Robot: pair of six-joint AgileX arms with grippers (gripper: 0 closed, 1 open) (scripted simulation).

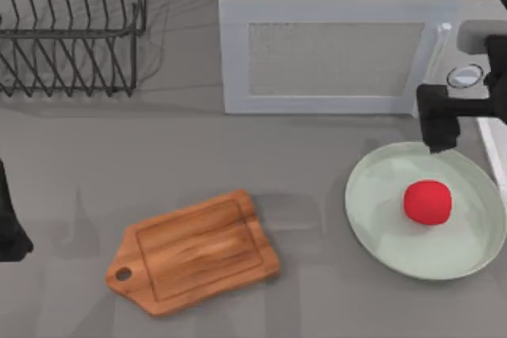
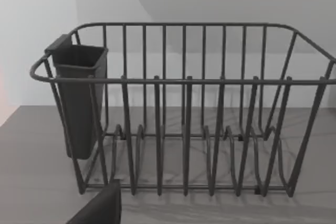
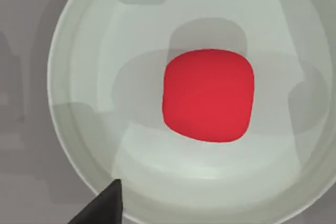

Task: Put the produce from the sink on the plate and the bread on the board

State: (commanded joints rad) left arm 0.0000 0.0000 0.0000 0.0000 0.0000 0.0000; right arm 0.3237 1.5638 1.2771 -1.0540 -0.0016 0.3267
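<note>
Right at the top view's right edge, the right pincer (image 1: 442, 144) hangs over the far rim of the plate (image 1: 372, 219). I cannot tell if its fingers are apart or together. One dark fingertip (image 3: 102, 205) shows in the right wrist view, above the plate's rim.

On the plate sits the red produce (image 1: 428, 201), a bit to the right of the middle. It lies apart from the rim, with bare plate all around it.

Over on the left half of the surface (image 1: 317, 290) lies the wooden board (image 1: 194, 251), tilted, with its handle end and hole pointing to the front left. Nothing lies on it. Between the board and the plate is a wide open stretch of grey surface.

At the back left stands a dark wire rack (image 1: 71, 29) with a dark cup (image 2: 79, 100) hung on one end. Beside it at the back is a big white box (image 1: 333, 45).

My left arm (image 1: 9, 227) is parked at the left edge.
</note>
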